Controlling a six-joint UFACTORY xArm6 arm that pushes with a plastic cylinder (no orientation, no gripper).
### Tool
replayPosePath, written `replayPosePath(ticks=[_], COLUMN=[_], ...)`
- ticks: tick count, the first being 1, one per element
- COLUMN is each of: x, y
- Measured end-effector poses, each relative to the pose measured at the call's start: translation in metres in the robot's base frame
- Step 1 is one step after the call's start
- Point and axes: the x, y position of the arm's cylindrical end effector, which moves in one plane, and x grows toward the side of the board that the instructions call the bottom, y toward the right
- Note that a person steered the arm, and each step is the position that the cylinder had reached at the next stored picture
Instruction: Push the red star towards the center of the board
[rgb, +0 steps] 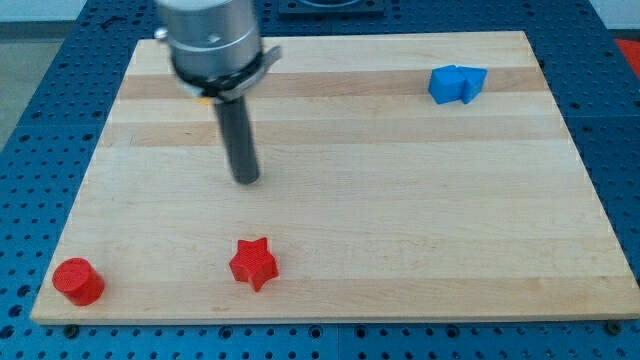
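Observation:
The red star (253, 264) lies on the wooden board (400, 200) near the view's bottom edge, left of the middle. My tip (246, 180) stands above it in the view, a clear gap away and not touching it. The rod rises to the arm's grey body (210, 40) at the view's top left.
A red cylinder (78, 281) sits at the board's bottom-left corner. A blue block of irregular shape (457, 84) sits near the top right. A small yellow-orange bit (203, 99) shows just under the arm's body, mostly hidden. Blue perforated table surrounds the board.

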Motion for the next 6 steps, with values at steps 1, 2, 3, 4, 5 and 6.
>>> replayPosePath(ticks=[1, 2, 3, 4, 5, 6], x=[0.033, 0.07, 0.116, 0.15, 0.148, 0.136], y=[-0.041, -0.054, -0.054, -0.036, -0.019, 0.009])
